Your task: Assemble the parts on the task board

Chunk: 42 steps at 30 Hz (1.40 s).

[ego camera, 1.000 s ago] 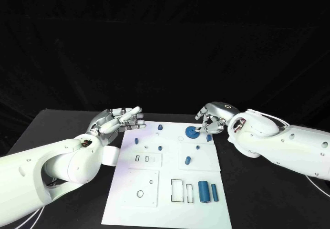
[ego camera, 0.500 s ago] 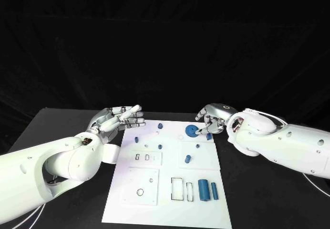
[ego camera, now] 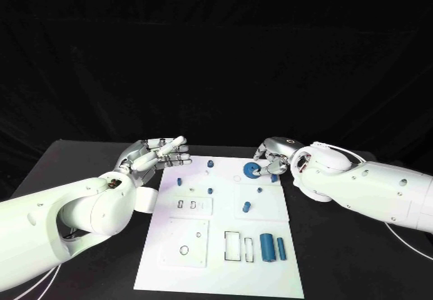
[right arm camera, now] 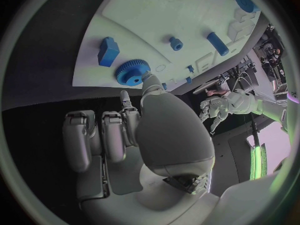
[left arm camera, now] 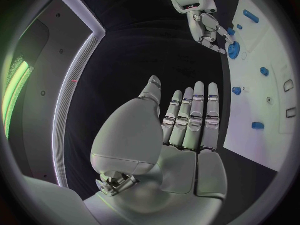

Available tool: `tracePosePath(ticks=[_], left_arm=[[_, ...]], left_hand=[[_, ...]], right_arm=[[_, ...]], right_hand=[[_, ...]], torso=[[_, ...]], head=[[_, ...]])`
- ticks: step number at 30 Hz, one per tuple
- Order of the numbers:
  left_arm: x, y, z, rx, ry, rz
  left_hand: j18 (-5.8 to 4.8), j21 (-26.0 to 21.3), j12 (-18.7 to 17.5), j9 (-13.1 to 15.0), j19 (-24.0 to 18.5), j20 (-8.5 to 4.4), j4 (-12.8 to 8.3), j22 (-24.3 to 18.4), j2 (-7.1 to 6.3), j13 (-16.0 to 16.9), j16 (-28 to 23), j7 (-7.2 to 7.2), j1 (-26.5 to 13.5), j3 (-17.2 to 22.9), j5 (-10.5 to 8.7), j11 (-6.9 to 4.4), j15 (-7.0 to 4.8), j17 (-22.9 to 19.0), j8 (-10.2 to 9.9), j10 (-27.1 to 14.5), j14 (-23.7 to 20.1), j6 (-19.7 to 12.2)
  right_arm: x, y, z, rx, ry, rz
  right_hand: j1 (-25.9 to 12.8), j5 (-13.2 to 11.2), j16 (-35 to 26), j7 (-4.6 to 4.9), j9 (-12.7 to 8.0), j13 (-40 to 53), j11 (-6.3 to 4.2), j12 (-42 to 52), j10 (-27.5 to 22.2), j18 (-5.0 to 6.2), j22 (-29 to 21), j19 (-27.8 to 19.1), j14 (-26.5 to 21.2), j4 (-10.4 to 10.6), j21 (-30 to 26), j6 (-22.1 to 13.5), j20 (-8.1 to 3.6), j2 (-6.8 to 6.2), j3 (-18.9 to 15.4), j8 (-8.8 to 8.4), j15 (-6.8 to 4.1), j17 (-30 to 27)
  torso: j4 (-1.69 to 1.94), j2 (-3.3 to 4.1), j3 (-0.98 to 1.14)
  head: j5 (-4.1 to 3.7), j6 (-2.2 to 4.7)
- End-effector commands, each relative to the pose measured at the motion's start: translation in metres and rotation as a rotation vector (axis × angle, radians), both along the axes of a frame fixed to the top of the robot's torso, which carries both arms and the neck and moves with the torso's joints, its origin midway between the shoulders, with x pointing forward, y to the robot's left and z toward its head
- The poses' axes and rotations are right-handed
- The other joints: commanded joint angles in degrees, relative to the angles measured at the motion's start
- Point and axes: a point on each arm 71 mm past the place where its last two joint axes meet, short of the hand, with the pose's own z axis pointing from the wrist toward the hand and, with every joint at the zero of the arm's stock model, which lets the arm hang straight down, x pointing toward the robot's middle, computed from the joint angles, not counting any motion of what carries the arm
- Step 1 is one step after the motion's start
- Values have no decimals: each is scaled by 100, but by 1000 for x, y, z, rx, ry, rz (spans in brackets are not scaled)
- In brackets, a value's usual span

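At the task board's (ego camera: 219, 250) far edge, the right hand (ego camera: 273, 161) touches the blue gear (ego camera: 251, 170).

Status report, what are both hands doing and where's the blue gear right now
Left hand open, hovering off the board's edge. Right hand touching blue gear at the task board's far end; grip unclear. Nothing in the way.

The white task board (ego camera: 216, 250) lies flat mid-table. A blue toothed gear (ego camera: 251, 170) sits near its far edge (a blue block (right arm camera: 107, 51) just beside it), small blue pegs (ego camera: 209, 192) stand mid-board, and two blue cylinders (ego camera: 267, 247) lie near its front right.
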Motion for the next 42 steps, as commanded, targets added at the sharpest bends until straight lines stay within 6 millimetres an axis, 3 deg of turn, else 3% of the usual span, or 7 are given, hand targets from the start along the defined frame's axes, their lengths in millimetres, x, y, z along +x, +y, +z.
tracePosePath(ticks=[1, 23, 27, 34, 42], left_arm=[[0, -3, 1, -11, -3, -22], [0, -3, 1, -10, 2, -24], [0, -3, 1, -10, 3, -23], [0, -2, 0, -9, 6, -25], [1, -2, 0, -10, 5, -25]], left_hand=[[33, 17, -36, -8, 40, 7, -12, -6, 51, -4, -21, 38, 24, -11, 16, 29, -6, 9, -27, 3, 27, -2], [33, 14, -41, -7, 41, 7, -15, -10, 54, -3, -29, 38, 22, -16, 16, 29, -5, 11, -32, 5, 29, -1], [33, 14, -41, -7, 41, 7, -15, -10, 54, -3, -29, 38, 22, -16, 16, 29, -5, 11, -32, 5, 29, -1], [33, 12, -49, -7, 42, 7, -16, -14, 61, -3, -36, 40, 20, -19, 16, 30, -4, 12, -38, 4, 29, -3], [32, 9, -58, -9, 42, 7, -16, -18, 62, -4, -43, 47, 14, -26, 16, 35, -3, 13, -46, -3, 29, -10]], right_arm=[[1, 3, -4, -8, 30, 10], [4, 7, -13, -4, 76, 20], [4, 7, -13, -3, 72, 19], [4, 8, -9, -14, 8, 3], [1, 12, -6, -23, -39, 17]], right_hand=[[4, 18, 38, 2, 8, 634, 0, 81, 60, -84, 1219, 389, 513, -36, 46, 42, 46, 54, -5, 15, 48, 1096], [47, 47, 78, -12, 29, 742, -7, 182, 116, -98, 1276, 427, 526, -90, 87, 153, 53, 175, 36, 47, 48, 1174], [101, 41, 86, -35, 43, 781, -26, 217, 143, -104, 1300, 444, 528, -131, 105, 236, 44, 252, 84, 74, 32, 1191], [261, -180, 96, -134, 78, 878, -109, 300, 227, -123, 1366, 493, 531, -228, 156, 478, -20, 456, 304, 146, -53, 1211], [299, -172, 102, -161, 78, 896, -132, 315, 245, -131, 1394, 515, 534, -260, 178, 516, -48, 469, 367, 145, -84, 1226]], torso=[[-2, 1, 1], [1, 1, 3], [-3, 1, 4], [-2, 3, 6], [-1, 3, 8]], head=[[7, -10], [20, -56], [20, -59], [28, -57], [26, -54]])
